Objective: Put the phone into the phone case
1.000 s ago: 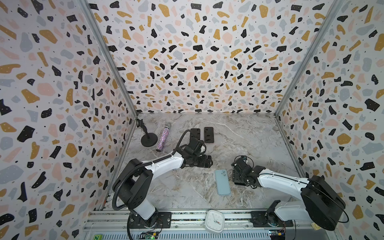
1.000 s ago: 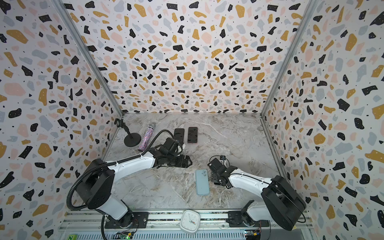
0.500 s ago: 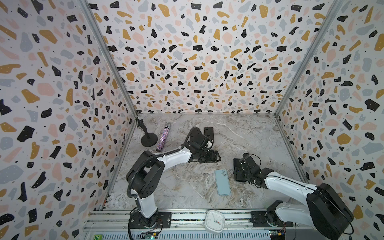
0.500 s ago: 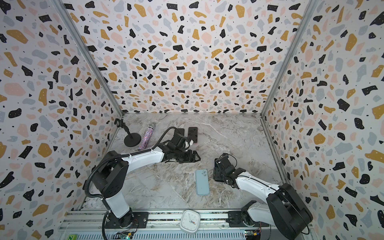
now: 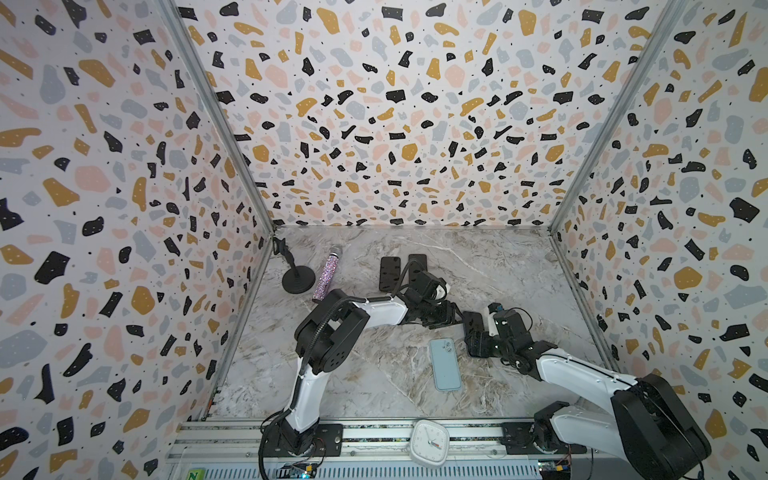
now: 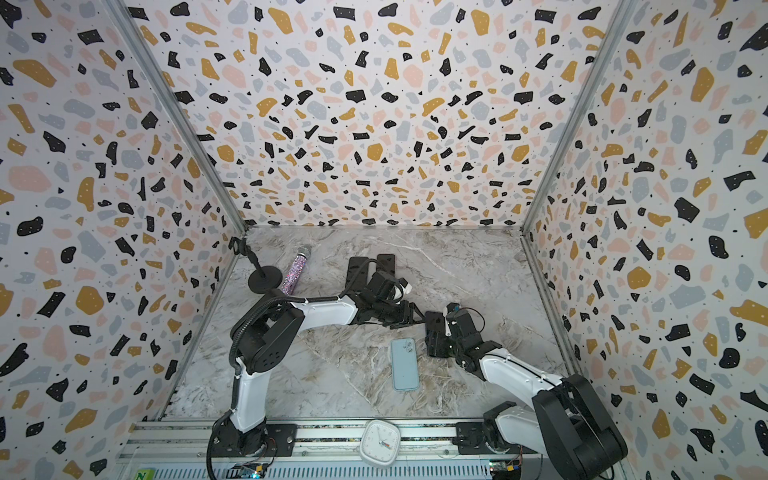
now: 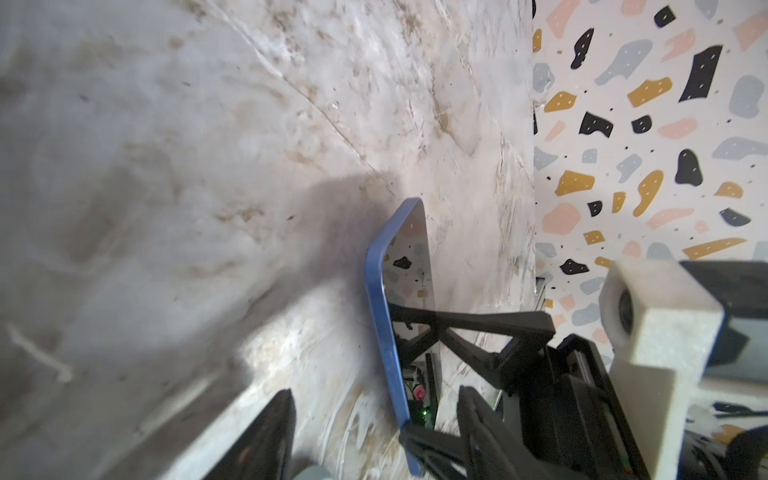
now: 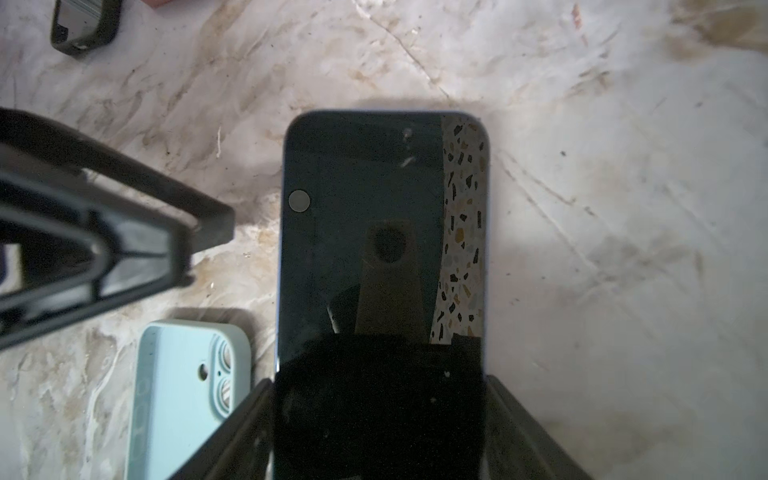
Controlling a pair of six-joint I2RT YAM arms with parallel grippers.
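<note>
The right end effector (image 8: 380, 409) was clenched on the phone (image 8: 382, 208), pinching its long edges near one end, with the dark screen facing up. The phone sat near the middle of the desk (image 5: 365, 386), just beside the pale blue phone case (image 5: 444, 365), which lay flat and apart from it (whether the phone rested on the marble or hung just above it, I could not tell). The left end effector (image 5: 452, 319) had its jaws parted at the phone's free end, gripping nothing. The step in hand looked like a two-armed grasp of the phone. Next, I judged, the left would need to close squarely on the edges. The phone would then have to be carried over the case and lined up with its opening.
</note>
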